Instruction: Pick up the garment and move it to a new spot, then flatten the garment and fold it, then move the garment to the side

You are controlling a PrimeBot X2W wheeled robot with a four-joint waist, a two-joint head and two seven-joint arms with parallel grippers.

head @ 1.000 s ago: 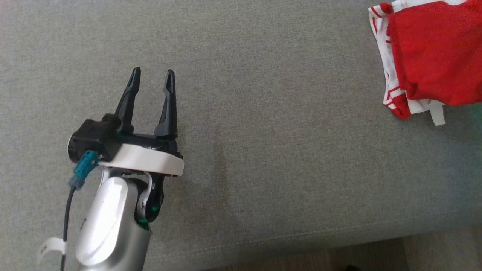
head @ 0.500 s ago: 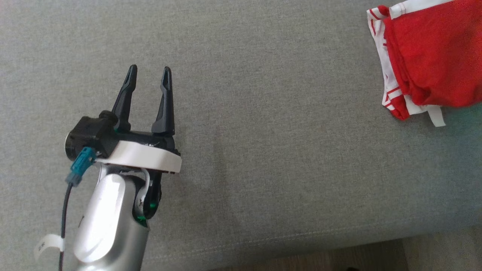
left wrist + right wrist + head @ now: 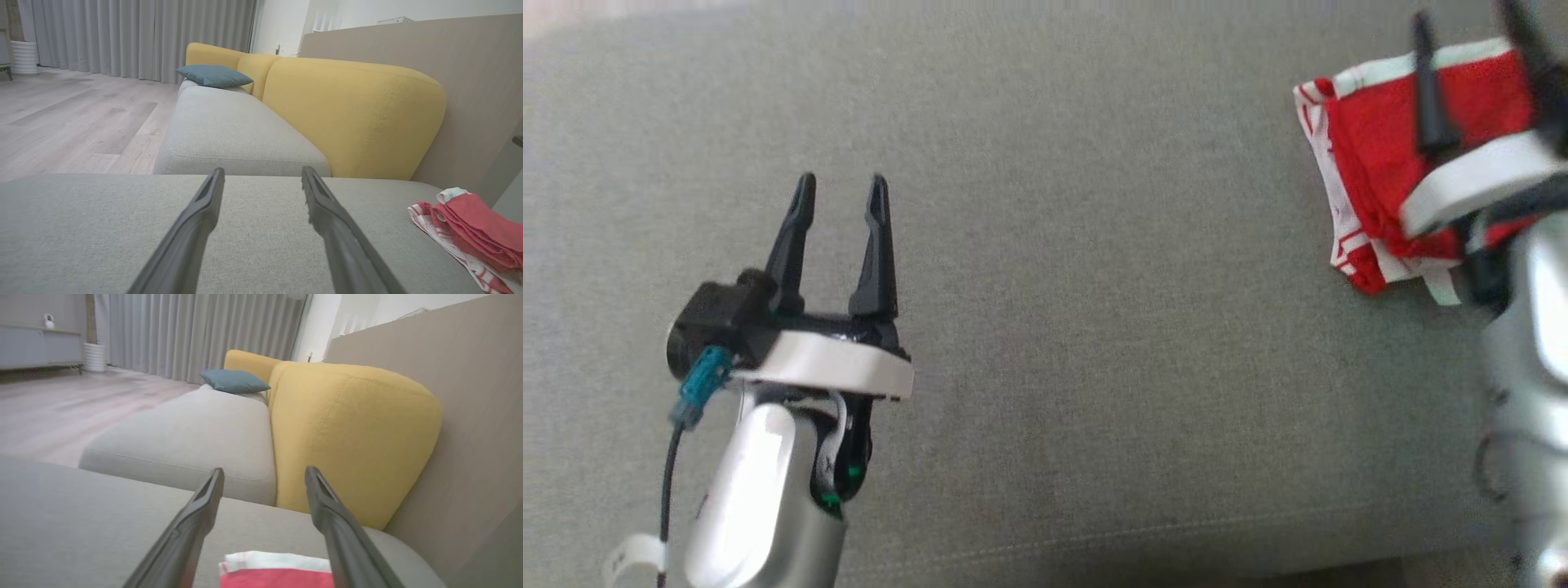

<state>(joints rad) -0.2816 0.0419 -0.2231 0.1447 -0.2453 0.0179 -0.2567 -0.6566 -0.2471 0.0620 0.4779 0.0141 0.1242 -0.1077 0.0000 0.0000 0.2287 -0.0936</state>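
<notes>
The garment (image 3: pixel 1364 155) is red with white striped trim and lies folded on the grey sofa seat (image 3: pixel 1094 286) at the far right. My right gripper (image 3: pixel 1474 49) is blurred above it, its fingers spread open and empty. Seen from the right wrist, the garment (image 3: pixel 278 575) lies low between the open fingers of my right gripper (image 3: pixel 264 471). My left gripper (image 3: pixel 841 184) hovers open and empty over bare seat at the left, well away from the garment. From the left wrist, my left gripper (image 3: pixel 263 173) points across the seat, with the garment (image 3: pixel 470 220) at the right.
A yellow backrest (image 3: pixel 351 114) rises behind the seat, beside a tan panel wall (image 3: pixel 470 81). A blue cushion (image 3: pixel 214 75) lies on a further grey seat (image 3: pixel 229 130). The seat's front edge (image 3: pixel 1094 547) runs along the bottom, with wood floor (image 3: pixel 61 122) beyond.
My right arm has come into the head view at the right, over the garment. The head camera has shifted a little. The left gripper stays open and has risen a little.
</notes>
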